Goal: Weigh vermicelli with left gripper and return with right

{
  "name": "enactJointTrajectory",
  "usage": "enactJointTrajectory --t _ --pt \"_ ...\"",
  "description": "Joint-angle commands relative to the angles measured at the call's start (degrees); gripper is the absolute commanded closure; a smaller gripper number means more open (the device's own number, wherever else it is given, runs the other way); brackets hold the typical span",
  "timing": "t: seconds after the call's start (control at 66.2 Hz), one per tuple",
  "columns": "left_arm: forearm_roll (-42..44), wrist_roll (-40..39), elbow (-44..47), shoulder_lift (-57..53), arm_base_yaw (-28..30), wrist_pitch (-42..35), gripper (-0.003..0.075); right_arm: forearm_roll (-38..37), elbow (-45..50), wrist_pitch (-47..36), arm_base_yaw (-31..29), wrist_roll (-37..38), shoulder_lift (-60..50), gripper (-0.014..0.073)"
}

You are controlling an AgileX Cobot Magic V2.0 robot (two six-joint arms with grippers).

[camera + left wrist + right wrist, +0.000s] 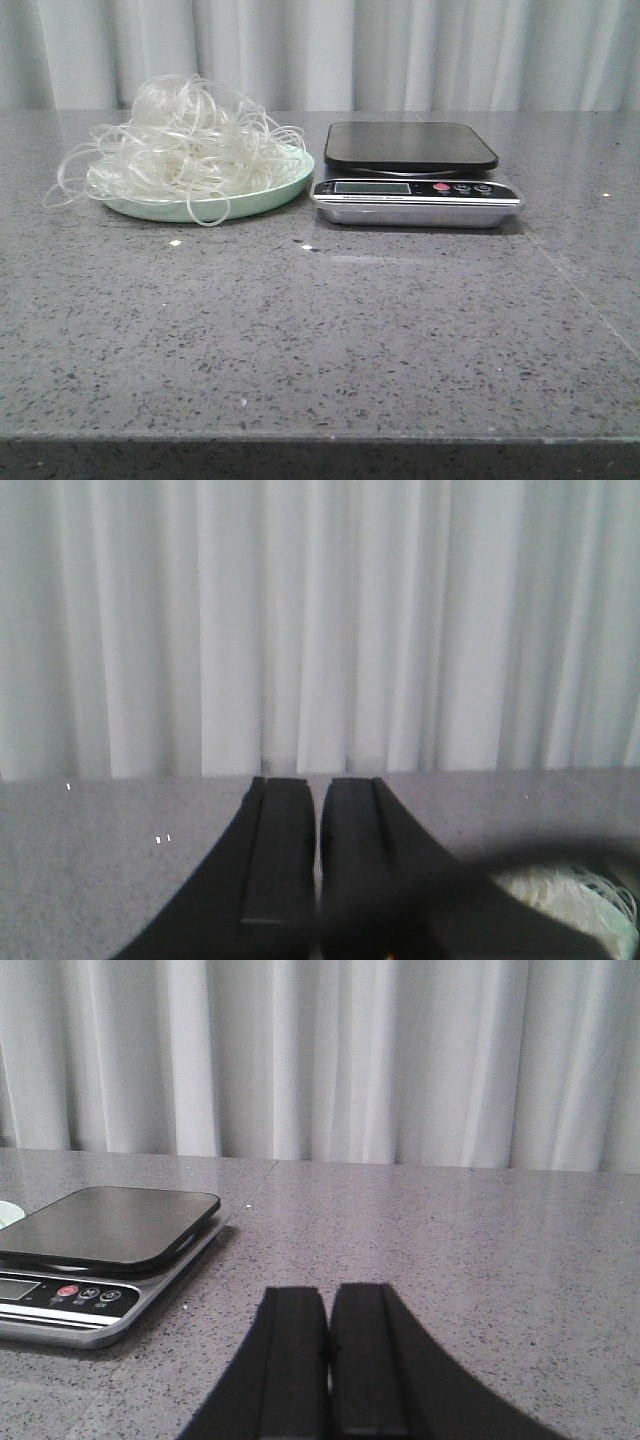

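The noodles sit heaped on a pale green plate at the far left of the grey stone table, with loose loops spilling over the plate's rim, and just beside the plate on its right stands the kitchen scale, its dark weighing pad bare. My left gripper is closed on nothing, fingers pressed together above the table, with a bit of the noodles showing close by it. My right gripper is likewise closed and empty, near the scale and apart from it.
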Motion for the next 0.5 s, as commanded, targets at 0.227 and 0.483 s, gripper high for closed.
enactJointTrajectory --t 0.227,0.483 --pt "-1.7 -0.7 -1.8 9.0 -0.2 -1.5 0.055 -0.9 -0.5 -4.4 -0.4 -0.3 -0.8 0.0428" --pt "-1.7 -0.7 -6.1 16.2 -0.2 0.2 0.0158 -0.9 -0.5 -4.4 -0.4 -0.3 -0.9 0.0428"
